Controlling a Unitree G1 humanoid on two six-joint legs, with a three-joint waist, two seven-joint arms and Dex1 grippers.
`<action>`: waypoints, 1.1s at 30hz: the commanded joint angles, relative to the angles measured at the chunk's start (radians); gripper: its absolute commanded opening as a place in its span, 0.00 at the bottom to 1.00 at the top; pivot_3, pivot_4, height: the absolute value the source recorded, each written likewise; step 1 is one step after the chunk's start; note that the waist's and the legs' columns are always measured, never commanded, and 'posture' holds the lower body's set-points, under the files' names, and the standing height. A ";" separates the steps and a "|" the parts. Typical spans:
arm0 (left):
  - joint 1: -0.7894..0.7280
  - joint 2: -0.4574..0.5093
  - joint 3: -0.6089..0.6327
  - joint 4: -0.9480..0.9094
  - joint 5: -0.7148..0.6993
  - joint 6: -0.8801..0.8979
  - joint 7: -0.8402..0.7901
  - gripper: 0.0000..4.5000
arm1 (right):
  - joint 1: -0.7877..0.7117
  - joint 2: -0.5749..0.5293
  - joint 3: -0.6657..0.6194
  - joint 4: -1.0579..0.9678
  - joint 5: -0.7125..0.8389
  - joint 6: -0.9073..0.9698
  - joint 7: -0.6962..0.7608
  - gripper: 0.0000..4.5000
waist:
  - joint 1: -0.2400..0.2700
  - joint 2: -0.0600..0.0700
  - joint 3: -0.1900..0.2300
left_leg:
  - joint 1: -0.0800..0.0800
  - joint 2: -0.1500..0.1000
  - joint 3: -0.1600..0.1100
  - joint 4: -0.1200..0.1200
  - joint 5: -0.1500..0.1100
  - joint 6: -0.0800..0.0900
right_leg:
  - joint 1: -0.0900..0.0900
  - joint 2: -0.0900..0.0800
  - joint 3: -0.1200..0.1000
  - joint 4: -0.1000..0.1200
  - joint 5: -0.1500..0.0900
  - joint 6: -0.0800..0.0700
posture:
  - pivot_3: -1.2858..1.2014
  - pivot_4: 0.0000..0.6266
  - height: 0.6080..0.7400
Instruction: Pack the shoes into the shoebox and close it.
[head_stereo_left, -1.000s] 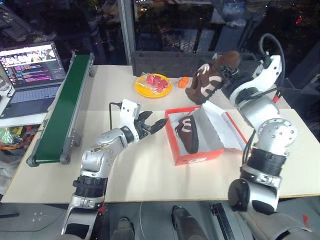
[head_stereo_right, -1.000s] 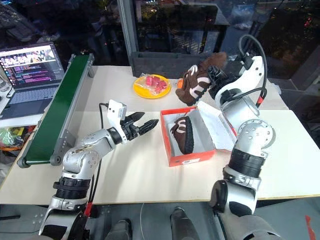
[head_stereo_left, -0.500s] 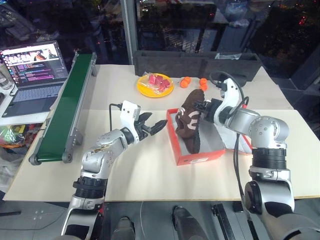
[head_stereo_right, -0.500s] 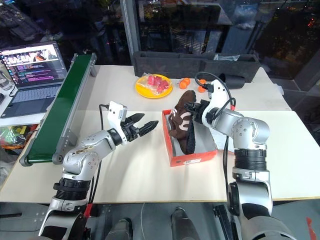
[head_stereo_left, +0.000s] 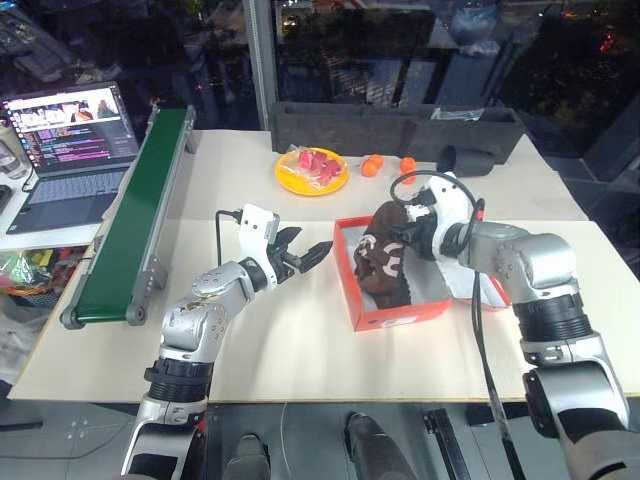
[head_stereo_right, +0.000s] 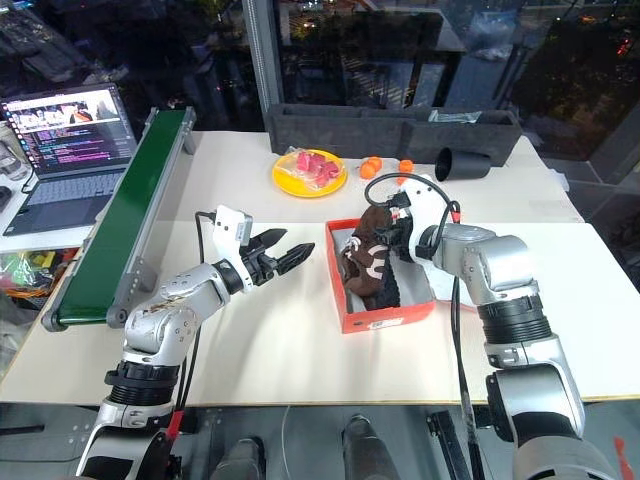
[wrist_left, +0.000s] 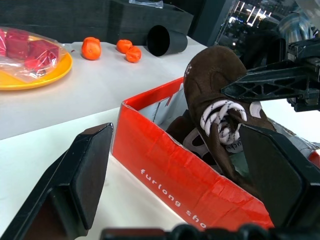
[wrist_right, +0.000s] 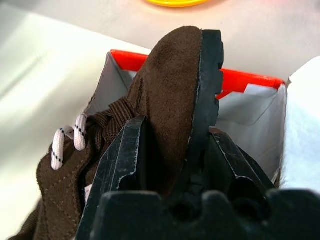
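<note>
Gripping one brown shoe (wrist_right: 170, 105) by its toe end, the right gripper (head_stereo_left: 412, 232) has its two black fingers (wrist_right: 122, 165) clamped on either side of it, one against the suede and one against the black sole. That shoe is tilted on its side over the open shoebox (head_stereo_left: 372, 318), partly inside it and above the other shoe (head_stereo_right: 385, 290), which lies along the white interior. The red-orange box sits on the pale table (head_stereo_left: 300, 350), with its lid (head_stereo_left: 478, 288) folded out flat beside the right arm. Level with the box's near side wall, the left gripper (head_stereo_left: 305, 257) hovers just beside it with its fingers spread wide and nothing between them. Farther back on the table are a yellow plate (head_stereo_left: 312, 172) holding red pieces, a few small orange fruits (head_stereo_left: 373, 165) and a black cup (head_stereo_right: 462, 163) lying on its side.
</note>
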 joint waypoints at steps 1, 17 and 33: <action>-0.005 0.006 0.014 -0.031 0.003 -0.007 0.004 0.95 | -0.033 -0.062 0.074 -0.057 -0.075 0.002 0.082 0.39 | 0.005 0.000 0.000 | 0.000 0.000 0.000 0.000 0.000 0.000 | 0.000 0.000 0.000 0.000 0.000 0.000 | 0.52 0.24 0.75; -0.009 0.008 0.015 -0.041 -0.008 0.006 0.007 0.95 | -0.149 -0.068 0.125 -0.094 -0.267 -0.059 0.159 0.39 | 0.004 0.000 0.000 | -0.001 0.000 0.000 0.000 0.000 0.000 | -0.001 0.000 0.000 0.000 0.000 0.000 | 0.52 0.24 0.75; -0.015 0.017 0.023 -0.025 -0.009 0.001 0.004 0.95 | 0.007 -0.028 0.088 -0.175 -0.149 0.178 0.265 0.39 | 0.009 0.000 0.000 | -0.001 0.000 0.000 0.000 0.000 0.000 | -0.001 0.000 0.000 0.001 0.000 0.000 | 0.52 0.24 0.75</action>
